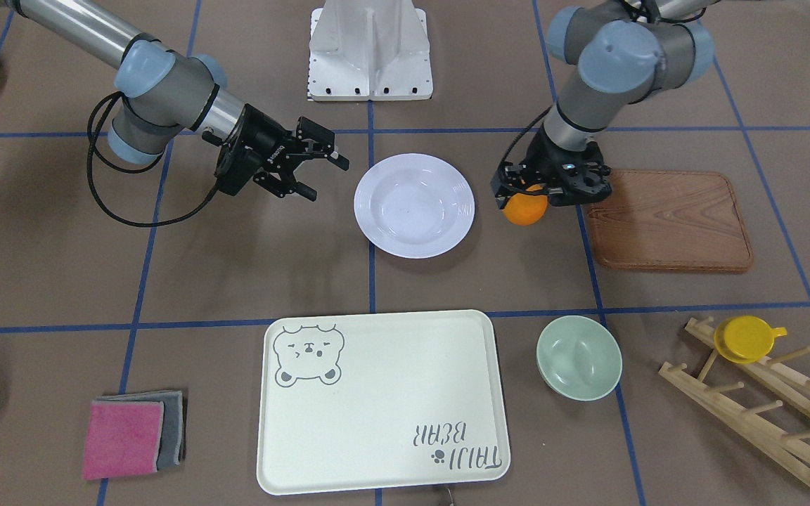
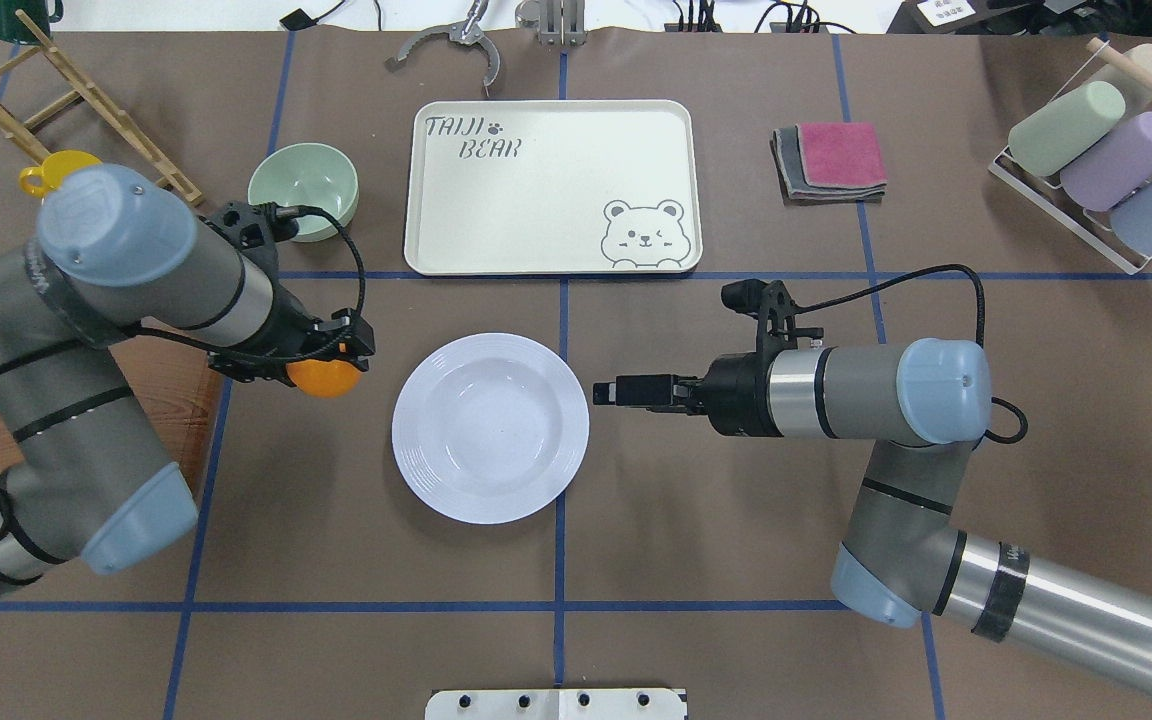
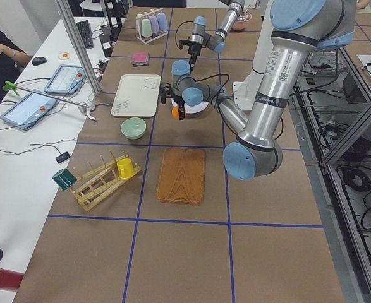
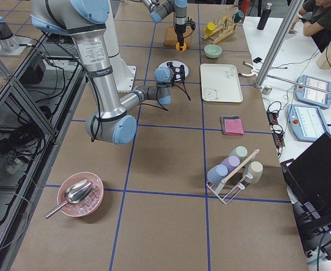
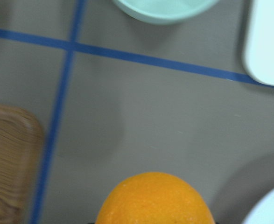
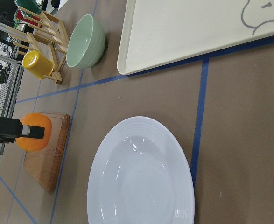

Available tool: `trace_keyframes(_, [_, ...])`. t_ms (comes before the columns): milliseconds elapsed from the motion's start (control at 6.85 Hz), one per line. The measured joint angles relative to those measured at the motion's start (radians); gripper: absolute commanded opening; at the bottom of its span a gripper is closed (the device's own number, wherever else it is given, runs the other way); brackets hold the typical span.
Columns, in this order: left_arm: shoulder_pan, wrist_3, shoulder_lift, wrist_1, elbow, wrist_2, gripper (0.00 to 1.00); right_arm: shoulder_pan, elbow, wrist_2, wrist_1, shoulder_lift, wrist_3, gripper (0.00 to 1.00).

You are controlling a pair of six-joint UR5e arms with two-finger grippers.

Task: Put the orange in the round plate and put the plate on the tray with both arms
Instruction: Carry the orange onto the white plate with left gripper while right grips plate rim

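Left gripper (image 1: 549,188) is clamped on the orange (image 1: 526,209), fingers pointing down. The fruit pokes out below the black fingers (image 6: 15,130) & its upper part is hidden by them; it's clear of the table. From overhead, the black fingers cover some of the fruit, so only part of the orange shows. The left wrist cam gets just the orange's top, cut by the bottom edge, w/ no fingers in shot. Just beside the gripper toward the table's middle sits the plate (image 1: 414,205); orange is next to it, not in it, not touching. On the gripper's other side is a wooden board (image 1: 665,221), its near corner partly covered by the gripper in the front view. Farther out from the robot, past the plate & apart from it, lies the tray (image 1: 377,400); a green bowl (image 1: 579,357) stands near the tray, beyond the left gripper. Across the plate, the right gripper (image 1: 325,178) has fingers apart w/ nothing btwn them, tips close to the rim but off it. Overhead shows it edge-on, gap unreadable.
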Motion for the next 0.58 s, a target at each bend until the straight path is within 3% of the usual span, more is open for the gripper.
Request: trace_keyframes(584, [0.175, -0.129, -0.141, 0.032, 0.066, 0.136, 0.76, -0.042, -0.055, -0.059, 0.048, 0.033, 0.016, 0.97])
